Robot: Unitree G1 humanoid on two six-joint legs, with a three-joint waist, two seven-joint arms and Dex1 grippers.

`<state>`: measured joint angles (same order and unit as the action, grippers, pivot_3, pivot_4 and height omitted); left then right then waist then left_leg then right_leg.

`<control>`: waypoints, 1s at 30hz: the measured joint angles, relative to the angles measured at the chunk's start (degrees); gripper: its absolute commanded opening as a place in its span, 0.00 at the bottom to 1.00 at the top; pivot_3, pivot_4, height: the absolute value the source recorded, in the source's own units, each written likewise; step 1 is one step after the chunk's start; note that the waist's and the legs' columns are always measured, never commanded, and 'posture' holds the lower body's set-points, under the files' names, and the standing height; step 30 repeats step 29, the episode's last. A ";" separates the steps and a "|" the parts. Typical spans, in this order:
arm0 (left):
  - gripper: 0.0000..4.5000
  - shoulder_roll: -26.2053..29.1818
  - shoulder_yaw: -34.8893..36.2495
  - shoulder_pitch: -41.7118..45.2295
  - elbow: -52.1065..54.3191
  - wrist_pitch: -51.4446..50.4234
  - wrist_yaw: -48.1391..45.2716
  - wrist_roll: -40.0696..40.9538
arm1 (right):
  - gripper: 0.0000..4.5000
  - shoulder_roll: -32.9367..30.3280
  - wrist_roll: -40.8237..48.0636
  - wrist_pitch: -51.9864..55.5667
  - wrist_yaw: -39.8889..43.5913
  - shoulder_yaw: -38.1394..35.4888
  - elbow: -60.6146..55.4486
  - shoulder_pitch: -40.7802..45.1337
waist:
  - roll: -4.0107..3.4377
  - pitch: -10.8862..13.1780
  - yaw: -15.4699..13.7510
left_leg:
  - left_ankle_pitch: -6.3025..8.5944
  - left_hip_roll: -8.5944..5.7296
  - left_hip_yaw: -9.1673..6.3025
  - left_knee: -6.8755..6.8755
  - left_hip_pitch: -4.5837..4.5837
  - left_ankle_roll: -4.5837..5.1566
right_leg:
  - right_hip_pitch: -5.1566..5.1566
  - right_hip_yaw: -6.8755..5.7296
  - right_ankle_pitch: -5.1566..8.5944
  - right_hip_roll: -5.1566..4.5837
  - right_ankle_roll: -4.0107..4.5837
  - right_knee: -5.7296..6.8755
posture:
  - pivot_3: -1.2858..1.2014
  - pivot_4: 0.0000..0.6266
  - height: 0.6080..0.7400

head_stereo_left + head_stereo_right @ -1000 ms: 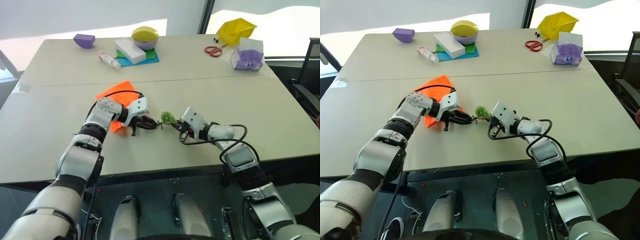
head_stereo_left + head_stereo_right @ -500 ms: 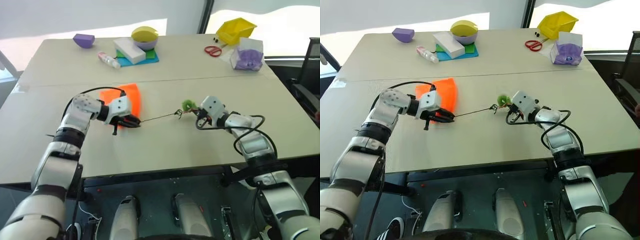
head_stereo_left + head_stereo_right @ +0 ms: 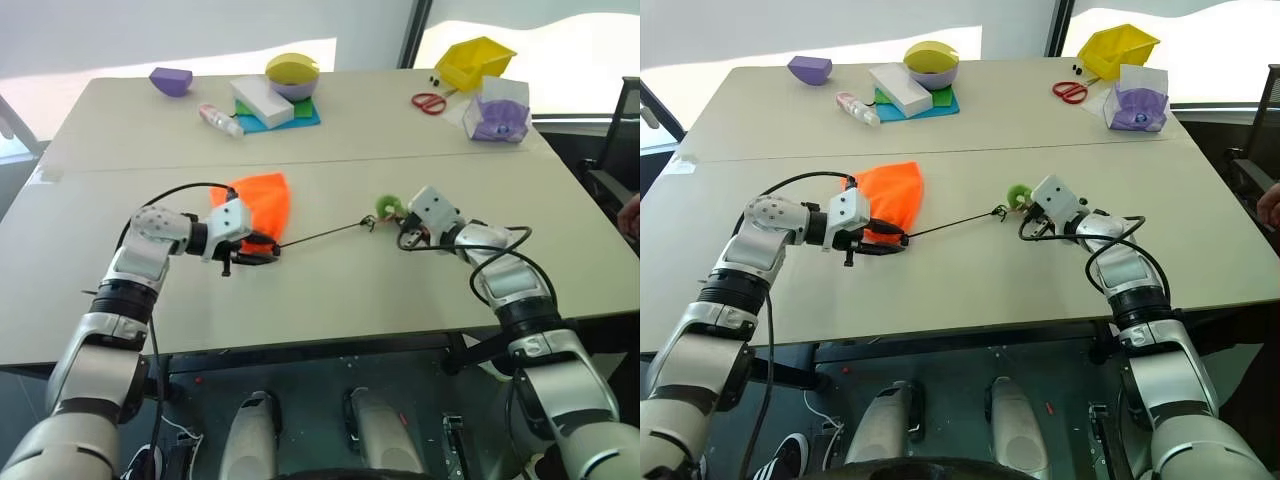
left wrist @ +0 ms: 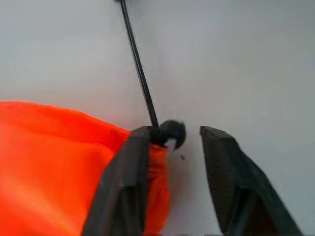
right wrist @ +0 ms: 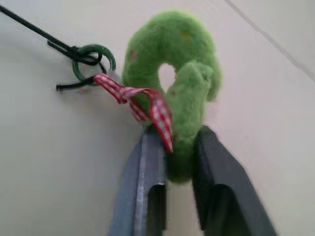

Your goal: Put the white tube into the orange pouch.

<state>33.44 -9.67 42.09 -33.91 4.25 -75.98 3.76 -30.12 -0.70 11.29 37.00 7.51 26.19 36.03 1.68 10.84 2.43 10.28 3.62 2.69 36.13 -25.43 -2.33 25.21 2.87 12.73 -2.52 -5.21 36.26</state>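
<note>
The left gripper (image 4: pixel 170 162) has its two black fingers apart at the gathered mouth of the orange pouch (image 3: pixel 890 195). One finger (image 4: pixel 125 182) lies against the orange cloth, and a small black bead (image 4: pixel 170 133) sits between them. From the bead a thin dark cord (image 3: pixel 950 223) runs across the table (image 3: pixel 970 290) to a small green ring (image 5: pixel 93 59). The ring joins a red checked ribbon (image 5: pixel 147 105) on a fuzzy green ring toy (image 5: pixel 179 73). The right gripper (image 5: pixel 177 162) has that toy between its fingers. The white tube cannot be seen. Far back lie a white-pink bottle (image 3: pixel 857 107) and red scissors (image 3: pixel 1068 91).
</note>
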 measured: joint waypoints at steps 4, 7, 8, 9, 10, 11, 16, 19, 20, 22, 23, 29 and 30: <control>1.00 -1.10 3.05 -1.29 3.81 -5.65 1.97 4.47 | 0.92 -0.77 4.16 3.42 6.26 -0.78 -9.58 -5.11 | 0.00 0.00 0.04 | 0.00 0.01 -0.02 0.03 0.01 0.00 | 0.00 0.00 0.00 0.02 0.00 0.06 | 0.52 0.24 1.00; 1.00 0.30 6.69 -1.97 9.13 -12.37 3.52 8.43 | 0.99 -2.65 8.30 4.13 10.99 -2.00 -16.98 -8.80 | 0.00 0.00 0.15 | 0.00 0.01 -0.01 0.02 0.03 0.00 | 0.01 0.01 0.00 0.01 -0.01 0.06 | 0.52 0.24 1.00; 1.00 0.95 8.16 -2.18 10.48 -14.26 4.17 9.60 | 0.99 -2.61 10.69 4.85 11.88 -3.71 -19.58 -9.27 | 0.00 0.00 0.29 | 0.00 0.01 -0.01 0.02 0.04 0.00 | 0.01 0.01 0.00 0.01 -0.01 0.06 | 0.52 0.24 1.00; 1.00 1.32 9.43 -2.29 11.50 -15.66 5.09 10.65 | 0.99 -2.49 12.94 5.63 12.13 -5.39 -22.17 -9.24 | -0.01 0.01 0.29 | 0.00 0.01 -0.01 0.02 0.06 0.00 | 0.01 0.01 -0.01 0.02 -0.01 0.09 | 0.52 0.24 1.00; 1.00 1.50 10.86 -2.39 12.27 -16.66 6.04 11.60 | 0.99 -2.38 14.95 6.35 12.19 -6.92 -25.11 -8.84 | -0.01 0.01 0.19 | 0.00 0.02 -0.03 0.03 0.10 0.00 | -0.01 0.01 0.00 0.04 -0.01 0.11 | 0.52 0.24 1.00; 1.00 1.63 11.72 -2.49 12.74 -17.27 6.83 12.17 | 0.99 -2.41 16.00 6.69 12.23 -7.70 -27.23 -8.50 | 0.00 0.00 0.09 | 0.00 0.03 -0.05 0.02 0.11 0.00 | -0.03 -0.01 0.00 0.04 0.00 0.12 | 0.52 0.24 1.00; 1.00 4.18 15.66 -7.08 12.92 -14.44 13.27 11.60 | 0.99 -2.20 16.65 4.96 12.97 -6.06 -34.24 -12.44 | 0.02 -0.02 0.03 | 0.01 0.04 -0.03 -0.03 0.13 -0.02 | -0.08 -0.02 0.01 0.01 0.02 0.00 | 0.52 0.24 1.00; 1.00 5.23 17.50 -13.23 13.11 -11.69 17.61 9.92 | 0.99 -2.18 16.52 4.62 14.20 -3.07 -36.62 -18.32 | 0.02 -0.02 -0.02 | 0.01 0.03 0.02 -0.07 0.02 -0.02 | 0.01 -0.01 0.02 -0.04 0.00 -0.06 | 0.52 0.24 1.00; 1.00 5.23 18.06 -15.39 13.47 -10.97 19.26 9.62 | 0.99 -2.05 16.43 4.59 14.03 -2.20 -37.34 -19.54 | 0.02 -0.02 -0.05 | 0.01 0.03 0.03 -0.05 0.01 -0.02 | 0.02 -0.01 0.02 -0.05 0.00 -0.06 | 0.52 0.24 1.00; 1.00 5.14 20.20 -20.01 14.73 -9.71 22.00 9.62 | 0.99 -1.25 16.26 4.61 13.19 -1.35 -39.21 -21.73 | 0.03 -0.02 0.02 | 0.02 0.04 0.05 -0.04 0.03 -0.03 | 0.01 -0.01 0.01 -0.07 0.02 -0.06 | 0.52 0.24 1.00; 1.00 5.14 20.80 -21.26 15.06 -9.59 22.77 9.66 | 0.99 -1.21 16.19 4.66 12.87 -1.11 -39.67 -22.39 | 0.02 -0.02 -0.01 | 0.02 0.04 0.05 -0.03 0.04 -0.03 | 0.01 -0.01 -0.01 -0.08 0.06 -0.05 | 0.52 0.24 1.00; 1.00 2.83 26.27 -31.49 20.84 -9.77 28.93 11.96 | 0.99 -2.62 15.44 4.62 12.39 -1.64 -38.75 -22.94 | 0.06 -0.04 -0.09 | 0.13 0.06 0.12 -0.04 0.09 -0.22 | -0.04 -0.05 -0.16 -0.23 0.31 -0.18 | 0.52 0.24 1.00; 1.00 2.83 26.27 -31.49 20.84 -9.77 28.93 11.96 | 0.99 -2.62 15.44 4.62 12.39 -1.64 -38.75 -22.94 | 0.06 -0.04 -0.09 | 0.13 0.06 0.12 -0.04 0.09 -0.22 | -0.04 -0.05 -0.16 -0.23 0.31 -0.18 | 0.52 0.24 1.00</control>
